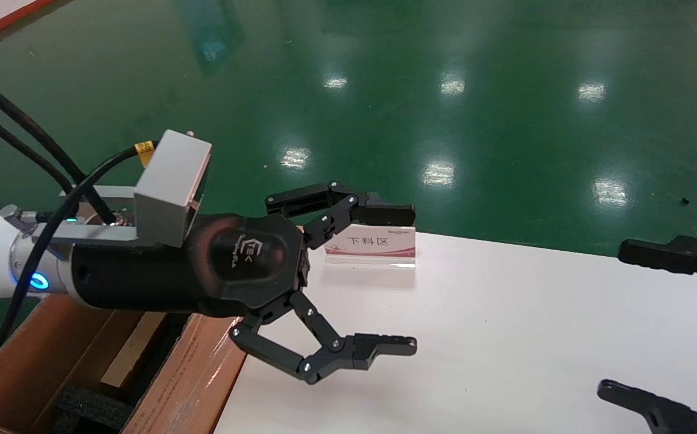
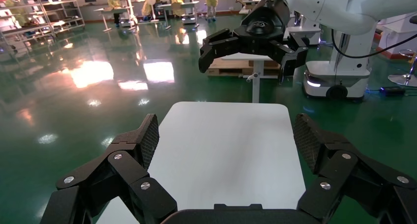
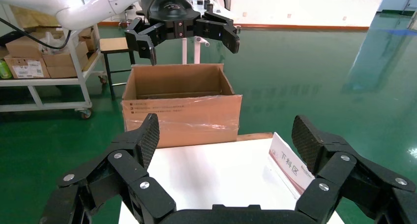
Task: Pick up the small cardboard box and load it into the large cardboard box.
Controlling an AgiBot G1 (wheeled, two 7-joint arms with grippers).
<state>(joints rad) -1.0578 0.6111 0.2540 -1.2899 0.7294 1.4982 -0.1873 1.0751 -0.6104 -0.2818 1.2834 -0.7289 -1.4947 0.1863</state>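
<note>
The large cardboard box [image 1: 198, 367] stands open against the table's left end, taped and printed on its side [image 3: 182, 113], with black foam [image 1: 92, 407] inside. A pale tan slab edge [image 1: 128, 352] stands in it beside the foam; it looks like the small cardboard box, mostly hidden under my left arm. My left gripper [image 1: 412, 280] hovers over the table's left part just past the carton, open and empty [image 2: 227, 135]. My right gripper [image 1: 612, 319] hangs open and empty at the table's right end [image 3: 226, 135].
The white table [image 1: 505, 331] carries a small upright sign [image 1: 372, 244] at its far edge. Glossy green floor surrounds it. A shelf cart with boxes [image 3: 44, 61] stands beyond the carton.
</note>
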